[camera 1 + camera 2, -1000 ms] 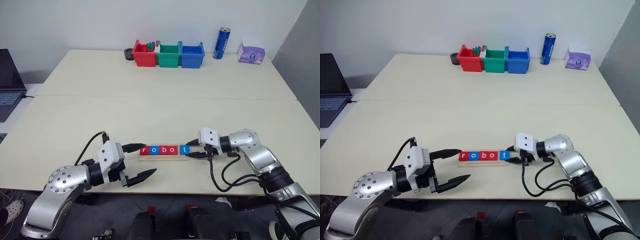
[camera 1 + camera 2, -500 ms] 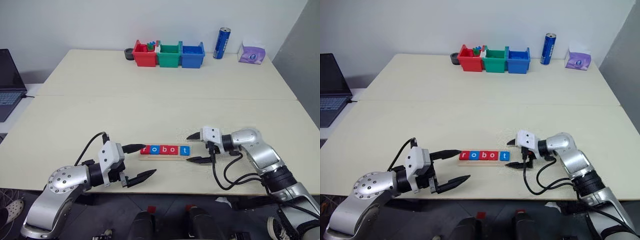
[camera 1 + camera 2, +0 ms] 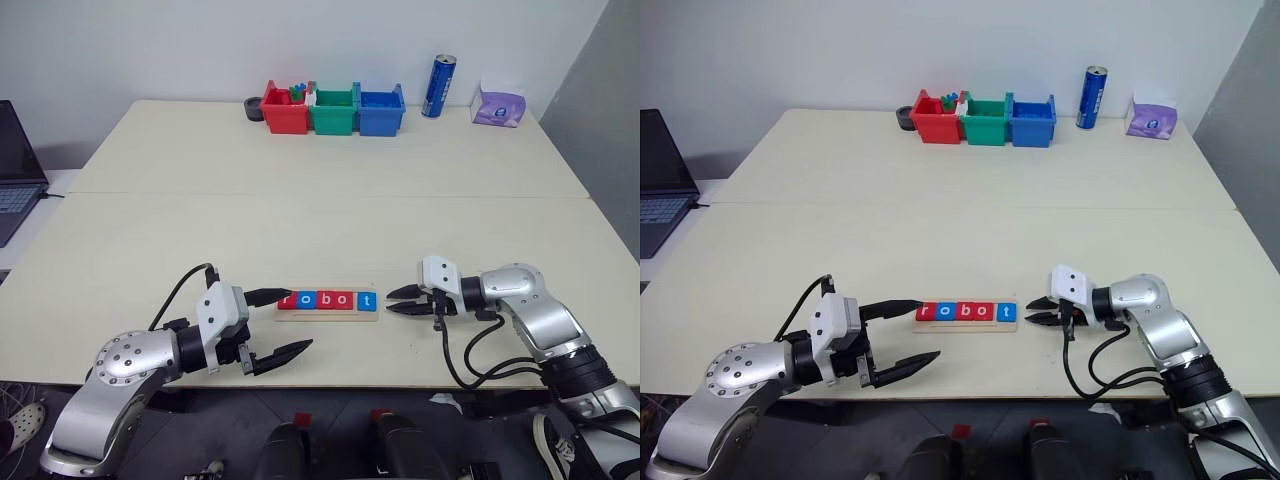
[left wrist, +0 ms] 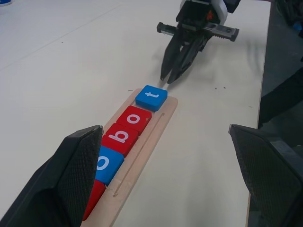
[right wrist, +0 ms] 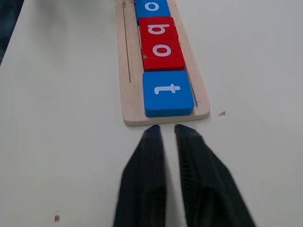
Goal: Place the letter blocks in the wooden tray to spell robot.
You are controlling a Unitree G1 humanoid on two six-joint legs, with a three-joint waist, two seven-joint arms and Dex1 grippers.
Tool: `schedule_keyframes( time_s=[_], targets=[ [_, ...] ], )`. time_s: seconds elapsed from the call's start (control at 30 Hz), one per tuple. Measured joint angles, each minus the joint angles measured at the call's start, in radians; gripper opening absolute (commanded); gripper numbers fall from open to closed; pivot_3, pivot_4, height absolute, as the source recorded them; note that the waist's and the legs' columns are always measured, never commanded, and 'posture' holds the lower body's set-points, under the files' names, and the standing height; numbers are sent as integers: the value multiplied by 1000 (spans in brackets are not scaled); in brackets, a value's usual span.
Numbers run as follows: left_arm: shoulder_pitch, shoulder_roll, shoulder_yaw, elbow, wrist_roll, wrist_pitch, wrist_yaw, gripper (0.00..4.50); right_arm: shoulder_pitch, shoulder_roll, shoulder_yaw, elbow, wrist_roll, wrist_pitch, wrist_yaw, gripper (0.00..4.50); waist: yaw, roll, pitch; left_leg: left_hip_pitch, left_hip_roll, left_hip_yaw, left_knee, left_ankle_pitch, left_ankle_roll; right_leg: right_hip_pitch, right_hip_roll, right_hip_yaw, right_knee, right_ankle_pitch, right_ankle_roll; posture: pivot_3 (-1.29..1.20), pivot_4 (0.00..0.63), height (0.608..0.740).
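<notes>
So the wooden tray (image 3: 327, 308) sits near the front edge of the surface (image 3: 330, 215), long axis running side to side between the two arms, and all five letter blocks (image 3: 327, 300) are in it reading r-o-b-o-t. The thing that matters: the right end effector (image 5: 164, 130) sits just off the tray's t end, pointing straight down the row, fingers pinched together with nothing between them. There's a thin strip of bare surface between the fingertips and the wood, so it's close but not touching. The blue t block (image 5: 167, 92) looks like it sits flush with that end of the tray. The left end effector (image 3: 280, 322) is at the other end, jaws spread wide and empty — one finger tip right by the red r block (image 3: 287, 300), the other out over bare surface in front of the tray. Either arm is close to its own end, the right one lined up for a nudge along the row if anything needs squaring. To me the word looks done. Far side of the surface has red, green and blue bins (image 3: 334, 108), a blue can (image 3: 433, 87) and a tissue pack (image 3: 497, 103), all well away — laptop (image 3: 16, 165) off on the left.
</notes>
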Motion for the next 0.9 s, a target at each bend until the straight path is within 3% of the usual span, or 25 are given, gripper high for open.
schedule_keyframes(
  time_s=[0.9],
  targets=[
    [4,6,0,0,0,3,8,4500,-32,61,37,17,-44,-9,-39,11,0,0,0,0,0,0,0,0,0,0,0,0,0,0,0,0,150,740]
  ],
)
